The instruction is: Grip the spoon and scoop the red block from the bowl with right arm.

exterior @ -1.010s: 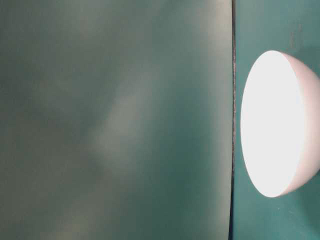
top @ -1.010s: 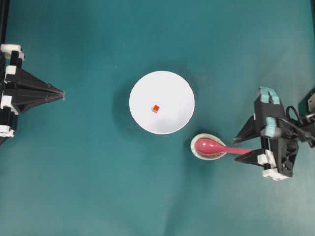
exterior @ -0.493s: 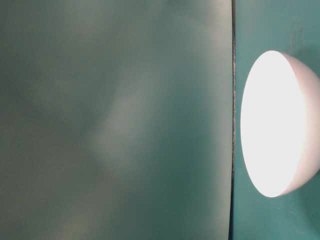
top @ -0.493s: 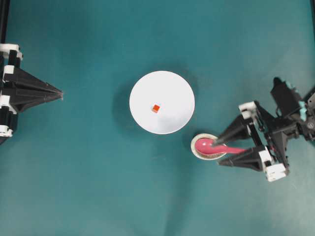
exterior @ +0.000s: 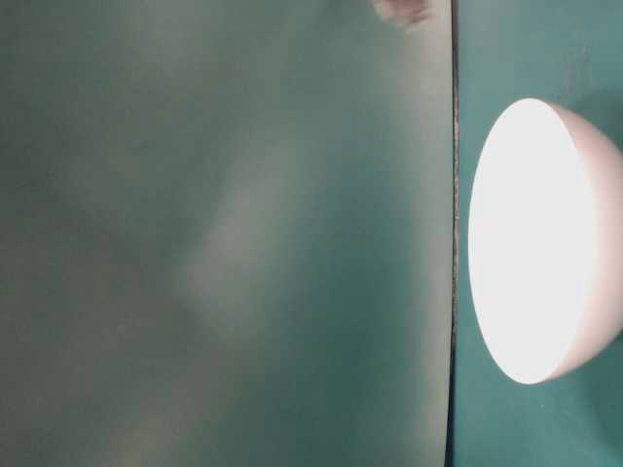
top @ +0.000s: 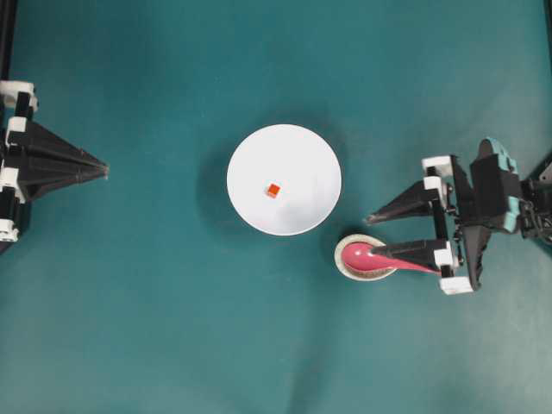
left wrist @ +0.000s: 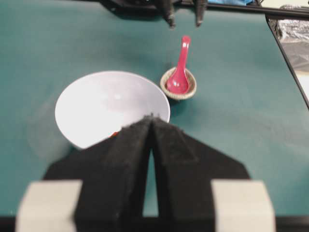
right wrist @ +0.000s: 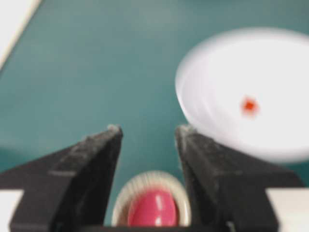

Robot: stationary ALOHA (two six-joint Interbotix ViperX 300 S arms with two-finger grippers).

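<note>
You have one bowl [top: 284, 179] holding one red block [top: 272, 191]. You also have one spoon [top: 379, 257], one speckled rest [top: 352, 271], and two grippers [top: 372, 235] [top: 105, 167].

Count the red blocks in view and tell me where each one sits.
1. The red block lies inside the white bowl, slightly left of its centre in the overhead view. None shows elsewhere on the table.

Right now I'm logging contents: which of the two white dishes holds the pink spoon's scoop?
The small speckled grey-white spoon rest holds the glossy pink-red spoon; the large plain white round bowl contains only the tiny red-orange block.
</note>
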